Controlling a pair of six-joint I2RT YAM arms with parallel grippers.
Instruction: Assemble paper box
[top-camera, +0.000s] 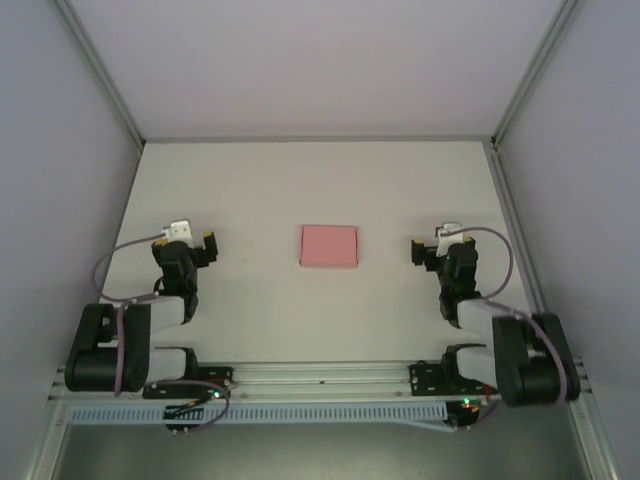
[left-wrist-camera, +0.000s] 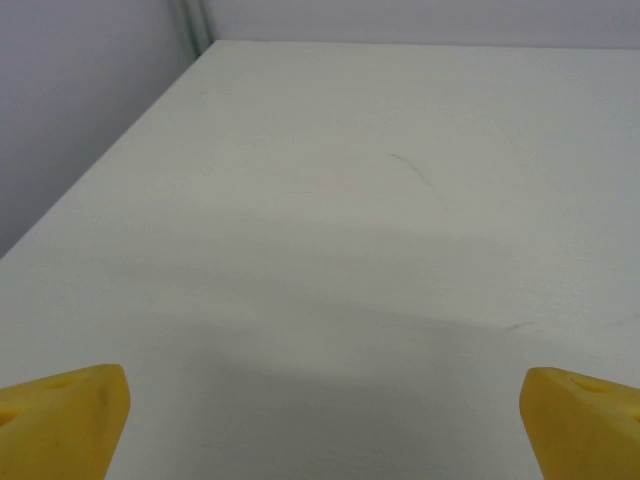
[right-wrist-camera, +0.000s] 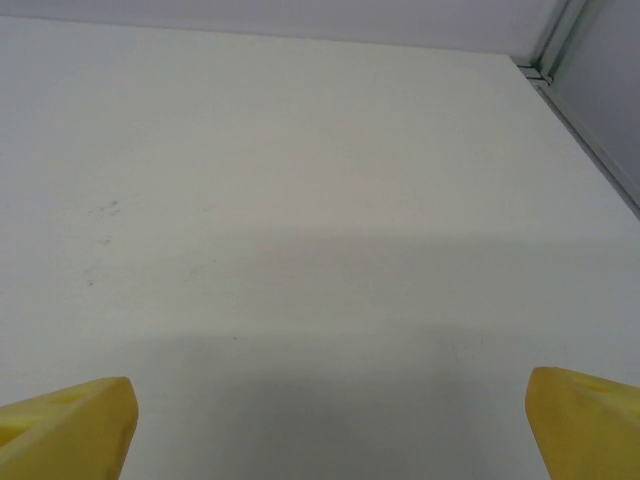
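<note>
The paper box (top-camera: 329, 246) is a small flat pink rectangle lying closed on the middle of the white table (top-camera: 320, 310). My left gripper (top-camera: 186, 238) is moving above the table well to its left and my right gripper (top-camera: 440, 241) well to its right, both apart from it. In the left wrist view the left gripper (left-wrist-camera: 325, 425) is open, its yellow fingertips (left-wrist-camera: 70, 415) spread wide over bare table. In the right wrist view the right gripper (right-wrist-camera: 330, 430) is open too, with nothing between its yellow fingertips (right-wrist-camera: 585, 420).
Grey walls with metal corner posts (top-camera: 100, 75) enclose the table on the left, right and back. The arm bases sit on a rail (top-camera: 320, 385) along the near edge.
</note>
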